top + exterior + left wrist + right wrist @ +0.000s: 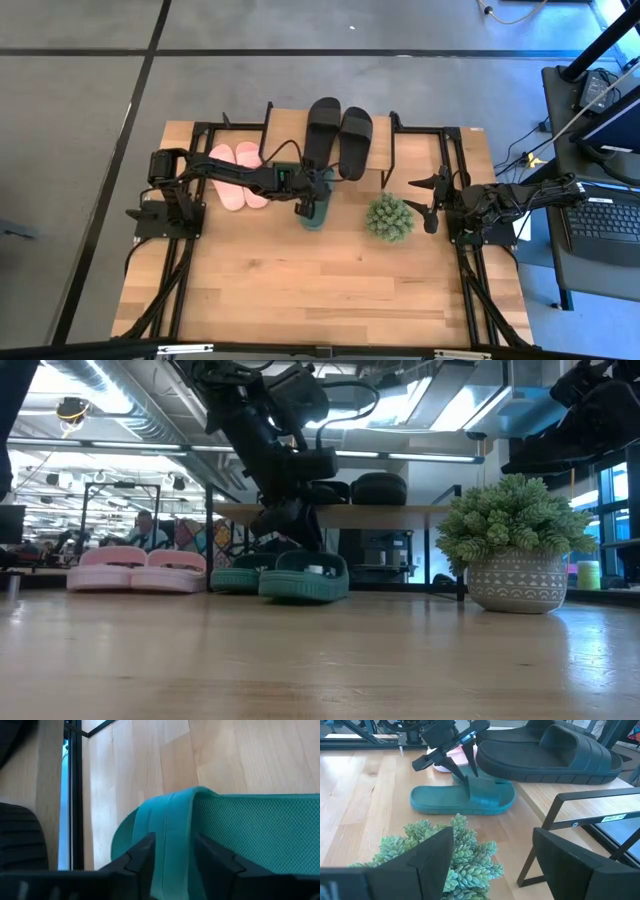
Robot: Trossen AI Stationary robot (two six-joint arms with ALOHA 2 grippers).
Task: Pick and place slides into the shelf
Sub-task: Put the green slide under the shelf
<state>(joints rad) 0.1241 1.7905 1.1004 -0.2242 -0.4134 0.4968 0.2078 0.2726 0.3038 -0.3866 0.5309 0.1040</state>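
The left gripper [462, 762] is straddling the dark green rubber slide's [462, 800] strap, fingers [142, 857] slightly parted; lifting carelessly risks snagging it; the right gripper [432, 204] is idling spread.

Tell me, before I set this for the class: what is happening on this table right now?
The left gripper is down at the dark green slides on the tabletop, its jaws straddling one slide's strap, partly parted. The black slides already lie on top of the shelf. The pink slides sit on the table to the side. The right gripper waits, jaws open, near the potted plant.
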